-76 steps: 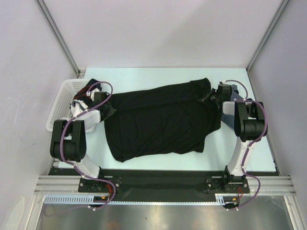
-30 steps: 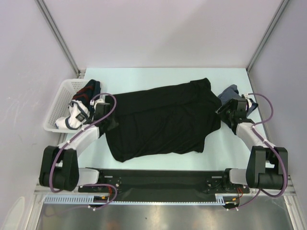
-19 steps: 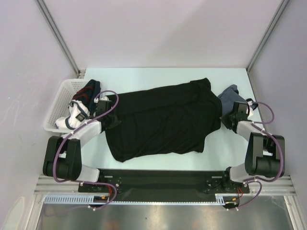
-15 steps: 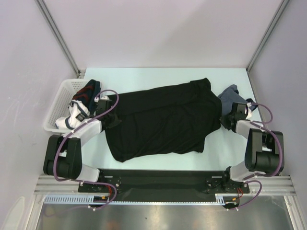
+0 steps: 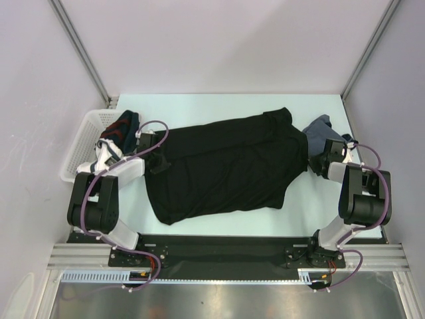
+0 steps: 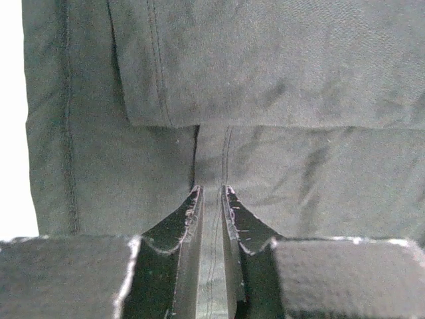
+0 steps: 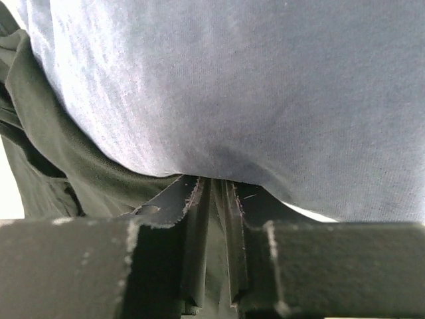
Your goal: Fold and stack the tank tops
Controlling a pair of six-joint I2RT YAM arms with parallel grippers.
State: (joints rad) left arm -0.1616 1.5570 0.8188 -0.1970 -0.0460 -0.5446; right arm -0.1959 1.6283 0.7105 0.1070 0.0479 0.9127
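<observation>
Tank top, black, long axis left-right, hem leftward; left claw slightly open over it, right claw clamped on it.

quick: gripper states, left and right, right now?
Left gripper: slightly open, over the black tank top at its edge.
Right gripper: closed, apparently on the black tank top too; the blue-grey tank top bulges just beyond its fingertips.

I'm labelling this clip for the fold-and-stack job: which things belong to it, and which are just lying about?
Part of the job:
- black tank top, spread out flat
- blue-grey tank top, bunched by its right end

Just lying about:
- white basket, at the left edge
- clothes heaped in it
</observation>
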